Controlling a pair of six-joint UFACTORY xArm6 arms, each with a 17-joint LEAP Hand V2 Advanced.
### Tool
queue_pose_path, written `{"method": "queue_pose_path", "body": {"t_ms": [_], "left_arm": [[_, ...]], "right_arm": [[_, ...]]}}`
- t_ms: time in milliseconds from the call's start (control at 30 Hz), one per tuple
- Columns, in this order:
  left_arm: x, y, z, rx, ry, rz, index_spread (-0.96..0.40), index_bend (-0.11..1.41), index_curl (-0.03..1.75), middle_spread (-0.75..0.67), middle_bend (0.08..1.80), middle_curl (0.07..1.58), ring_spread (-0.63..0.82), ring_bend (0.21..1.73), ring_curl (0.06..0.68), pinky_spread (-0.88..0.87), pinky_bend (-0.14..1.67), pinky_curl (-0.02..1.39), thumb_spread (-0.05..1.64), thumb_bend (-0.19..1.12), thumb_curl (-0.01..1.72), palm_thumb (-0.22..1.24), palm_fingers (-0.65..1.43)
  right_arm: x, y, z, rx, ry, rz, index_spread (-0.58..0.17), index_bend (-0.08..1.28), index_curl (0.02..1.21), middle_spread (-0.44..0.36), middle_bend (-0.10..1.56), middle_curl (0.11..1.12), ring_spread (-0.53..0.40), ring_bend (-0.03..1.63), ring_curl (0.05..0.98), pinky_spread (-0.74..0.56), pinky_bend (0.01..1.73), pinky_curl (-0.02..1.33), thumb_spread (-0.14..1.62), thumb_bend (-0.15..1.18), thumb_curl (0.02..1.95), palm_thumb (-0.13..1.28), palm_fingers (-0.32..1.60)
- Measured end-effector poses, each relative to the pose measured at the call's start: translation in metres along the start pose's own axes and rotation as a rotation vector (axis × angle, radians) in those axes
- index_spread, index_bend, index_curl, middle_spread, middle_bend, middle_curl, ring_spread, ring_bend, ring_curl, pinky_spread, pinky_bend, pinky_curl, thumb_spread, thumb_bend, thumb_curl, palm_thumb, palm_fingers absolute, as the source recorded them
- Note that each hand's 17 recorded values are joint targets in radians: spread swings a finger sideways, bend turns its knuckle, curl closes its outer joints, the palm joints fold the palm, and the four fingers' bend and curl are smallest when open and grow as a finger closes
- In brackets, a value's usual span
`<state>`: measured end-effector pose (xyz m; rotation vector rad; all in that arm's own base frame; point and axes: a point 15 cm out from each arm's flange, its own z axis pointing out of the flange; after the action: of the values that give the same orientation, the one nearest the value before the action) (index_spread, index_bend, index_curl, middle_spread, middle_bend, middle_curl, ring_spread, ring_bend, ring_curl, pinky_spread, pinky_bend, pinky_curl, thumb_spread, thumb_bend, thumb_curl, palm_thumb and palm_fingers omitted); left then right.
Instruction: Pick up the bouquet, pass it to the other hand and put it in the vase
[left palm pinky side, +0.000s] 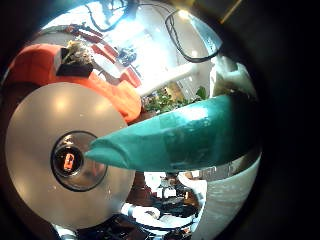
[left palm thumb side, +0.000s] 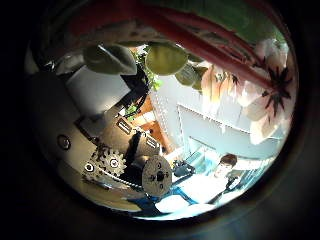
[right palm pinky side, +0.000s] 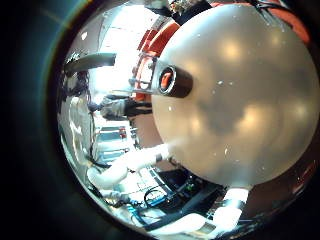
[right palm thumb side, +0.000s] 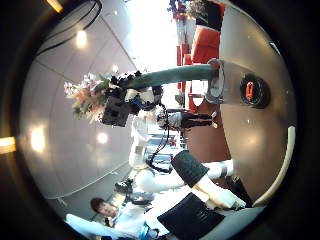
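My left robot hand (right palm thumb side: 120, 105) is curled round the paper-wrapped cone bouquet of flowers (right palm thumb side: 150, 78), held upright, I judge so that its tip lines up with the small round vase (right palm thumb side: 252, 92) on the round tabletop (left palm pinky side: 40, 120). I cannot tell how the right robot hand's fingers stand. The vase's label is unreadable.

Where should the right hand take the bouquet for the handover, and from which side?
Probably on the bouquet's long wrapped stem, on the bare stretch toward its tip. The left hand grips it up by the flowers, so that tapering end juts free. Come in from the tip end, away from the left hand, closing across the stem.
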<state>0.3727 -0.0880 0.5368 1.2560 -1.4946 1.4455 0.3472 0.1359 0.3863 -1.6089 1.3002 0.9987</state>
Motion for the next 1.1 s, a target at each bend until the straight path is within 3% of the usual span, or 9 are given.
{"method": "queue_pose_path", "body": {"t_ms": [600, 767, 800, 833, 867, 900, 933, 1000, 1100], "left_arm": [[-0.019, 0.008, 0.011, -0.026, -0.027, -0.036, -0.74, 0.64, 1.26, -0.43, 1.28, 0.79, -0.39, 1.46, 0.507, -0.57, 1.19, 0.78, 1.09, 0.0, 0.91, 1.03, 1.14], [-0.031, 0.014, 0.014, -0.055, -0.066, -0.054, -0.74, 0.58, 1.27, -0.43, 1.25, 0.79, -0.4, 1.44, 0.5, -0.58, 1.18, 0.77, 1.05, -0.04, 0.88, 0.95, 1.07], [-0.035, 0.017, 0.013, -0.064, -0.082, -0.06, -0.74, 0.57, 1.27, -0.43, 1.24, 0.79, -0.41, 1.4, 0.495, -0.58, 1.15, 0.77, 1.03, -0.05, 0.86, 0.9, 1.0], [-0.04, 0.02, 0.013, -0.076, -0.102, -0.066, -0.73, 0.56, 1.26, -0.42, 1.23, 0.79, -0.42, 1.32, 0.478, -0.58, 0.99, 0.73, 1.01, -0.1, 0.82, 0.8, 0.69], [-0.047, 0.023, 0.012, -0.088, -0.124, -0.073, -0.7, 0.59, 1.25, -0.38, 1.19, 0.81, -0.33, 1.21, 0.5, -0.42, 0.76, 0.75, 0.99, -0.12, 0.78, 0.69, 0.12], [-0.055, 0.029, 0.012, -0.107, -0.147, -0.083, -0.66, 0.58, 1.23, -0.3, 1.08, 0.8, -0.22, 1.15, 0.505, -0.26, 0.66, 0.75, 0.98, -0.11, 0.74, 0.61, -0.1], [-0.063, 0.033, 0.012, -0.121, -0.161, -0.092, -0.54, 0.37, 1.17, -0.09, 0.78, 0.69, -0.02, 1.07, 0.427, -0.08, 0.62, 0.69, 0.97, -0.15, 0.69, 0.46, -0.44], [-0.079, 0.035, 0.01, -0.128, -0.162, -0.107, -0.38, 0.15, 1.08, 0.13, 0.57, 0.56, 0.19, 0.94, 0.316, 0.15, 0.52, 0.55, 0.95, -0.12, 0.61, 0.31, -0.43], [-0.094, 0.03, 0.001, -0.094, -0.13, -0.143, -0.15, 0.05, 0.93, 0.37, 0.39, 0.43, 0.4, 0.81, 0.242, 0.37, 0.42, 0.46, 0.93, -0.08, 0.52, 0.19, -0.36]], "right_arm": [[0.001, 0.0, 0.0, -0.003, -0.003, -0.004, -0.319, 0.14, 0.2, 0.177, 0.18, 0.26, 0.238, 0.37, 0.261, 0.45, 0.54, 0.33, 1.04, -0.02, 0.44, 0.6, -0.05], [0.001, 0.0, 0.0, -0.002, -0.004, -0.006, -0.317, 0.14, 0.2, 0.177, 0.18, 0.26, 0.236, 0.38, 0.262, 0.45, 0.54, 0.33, 1.04, -0.02, 0.44, 0.6, -0.05], [0.0, 0.0, 0.001, -0.003, -0.004, -0.007, -0.317, 0.14, 0.2, 0.177, 0.18, 0.27, 0.236, 0.38, 0.261, 0.45, 0.54, 0.33, 1.04, -0.03, 0.44, 0.6, -0.04], [0.0, 0.0, 0.001, -0.003, -0.004, -0.007, -0.313, 0.14, 0.21, 0.177, 0.18, 0.27, 0.237, 0.38, 0.263, 0.45, 0.54, 0.33, 1.03, -0.02, 0.44, 0.6, -0.04], [0.0, 0.0, 0.001, -0.003, -0.003, -0.007, -0.312, 0.14, 0.21, 0.177, 0.18, 0.27, 0.237, 0.38, 0.263, 0.45, 0.54, 0.33, 1.04, -0.02, 0.44, 0.61, -0.04], [0.0, 0.0, 0.001, -0.002, -0.003, -0.009, -0.312, 0.14, 0.21, 0.177, 0.18, 0.27, 0.237, 0.38, 0.263, 0.45, 0.54, 0.33, 1.04, -0.02, 0.44, 0.61, -0.04], [-0.001, 0.0, 0.001, -0.002, -0.002, -0.01, -0.311, 0.15, 0.21, 0.177, 0.18, 0.27, 0.237, 0.38, 0.262, 0.45, 0.54, 0.32, 1.04, -0.02, 0.44, 0.61, -0.03], [-0.001, 0.001, 0.001, -0.003, -0.003, -0.01, -0.31, 0.15, 0.22, 0.177, 0.18, 0.27, 0.237, 0.38, 0.262, 0.45, 0.54, 0.32, 1.04, -0.02, 0.44, 0.61, -0.03], [-0.001, 0.001, 0.001, -0.003, -0.003, -0.01, -0.306, 0.16, 0.23, 0.177, 0.18, 0.27, 0.237, 0.38, 0.261, 0.45, 0.53, 0.32, 1.04, -0.02, 0.44, 0.62, -0.02]]}}
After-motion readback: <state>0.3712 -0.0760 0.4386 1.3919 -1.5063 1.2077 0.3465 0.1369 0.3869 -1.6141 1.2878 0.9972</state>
